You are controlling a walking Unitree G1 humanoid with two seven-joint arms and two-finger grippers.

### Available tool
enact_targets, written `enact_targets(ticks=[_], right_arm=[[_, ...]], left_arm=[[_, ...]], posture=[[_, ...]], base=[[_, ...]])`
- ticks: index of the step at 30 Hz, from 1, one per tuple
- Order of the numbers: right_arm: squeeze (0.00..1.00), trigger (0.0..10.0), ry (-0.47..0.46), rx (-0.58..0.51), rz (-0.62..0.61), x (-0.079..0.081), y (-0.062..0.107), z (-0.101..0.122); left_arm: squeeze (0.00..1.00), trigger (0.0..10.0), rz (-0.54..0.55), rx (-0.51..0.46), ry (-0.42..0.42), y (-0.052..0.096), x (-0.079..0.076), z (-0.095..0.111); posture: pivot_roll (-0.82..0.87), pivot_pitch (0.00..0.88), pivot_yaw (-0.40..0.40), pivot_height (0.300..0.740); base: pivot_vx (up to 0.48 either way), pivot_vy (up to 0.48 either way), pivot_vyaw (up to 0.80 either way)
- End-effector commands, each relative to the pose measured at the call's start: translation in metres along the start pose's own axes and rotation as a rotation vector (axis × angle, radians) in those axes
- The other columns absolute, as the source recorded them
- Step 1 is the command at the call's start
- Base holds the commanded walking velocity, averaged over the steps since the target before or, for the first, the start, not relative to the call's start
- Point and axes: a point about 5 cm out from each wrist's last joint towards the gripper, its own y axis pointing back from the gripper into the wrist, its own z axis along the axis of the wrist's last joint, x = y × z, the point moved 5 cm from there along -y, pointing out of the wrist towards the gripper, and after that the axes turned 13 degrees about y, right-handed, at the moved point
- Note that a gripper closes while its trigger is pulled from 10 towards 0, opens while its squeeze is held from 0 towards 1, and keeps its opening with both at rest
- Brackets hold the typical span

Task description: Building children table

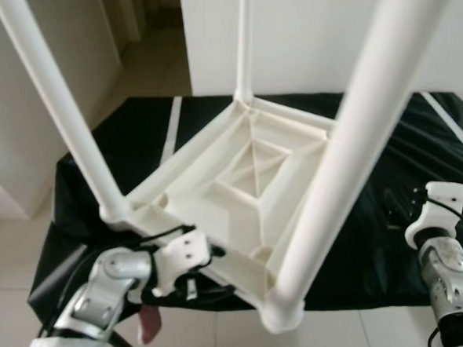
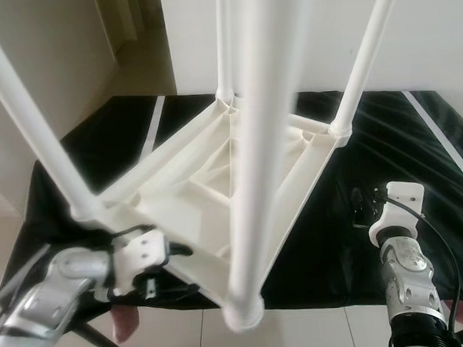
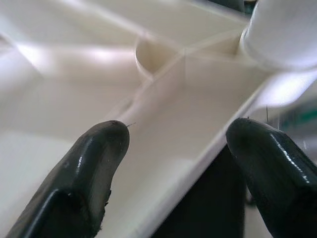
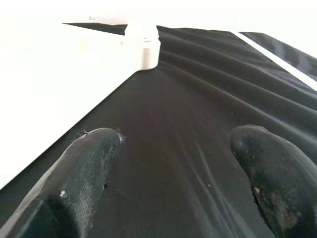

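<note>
My left gripper point(image 3: 176, 163) is spread wide, its fingers straddling the near rim of the table point(image 1: 239, 173), gripping nothing yet. To hold well I should seat the rim deep between the fingers before closing. The table lies upside down on the black cloth point(image 1: 419, 154), legs up. My right gripper point(image 4: 176, 173) hangs released over the cloth, just beside the table.

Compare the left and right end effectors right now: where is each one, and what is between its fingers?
The left end effector is at the near edge of the upturned white table, with the table's rim between its fingers. The right end effector is off to the table's side, over the black cloth, with nothing between its fingers. Both are open, with two black fingers each.
</note>
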Motion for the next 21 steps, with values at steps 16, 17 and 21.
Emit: enact_targets(ticks=[16,17,21], right_arm=[[0.00,10.0,-0.022,0.017,-0.028,0.001,0.006,-0.004],[0.00,10.0,-0.021,0.019,-0.032,-0.001,0.007,-0.005],[0.00,10.0,-0.020,0.021,-0.033,-0.001,0.007,-0.005]], left_arm=[[0.00,10.0,0.123,-0.157,0.111,-0.024,0.006,0.020],[0.00,10.0,0.099,-0.199,0.139,-0.017,0.006,0.027],[0.00,10.0,0.071,-0.205,0.146,-0.007,0.007,0.029]], posture=[[0.04,0.000,-0.008,0.740],[0.04,0.000,-0.008,0.740],[0.03,0.000,-0.007,0.740]], base=[[0.000,0.000,0.00],[0.000,0.000,0.00],[0.000,0.000,0.00]])
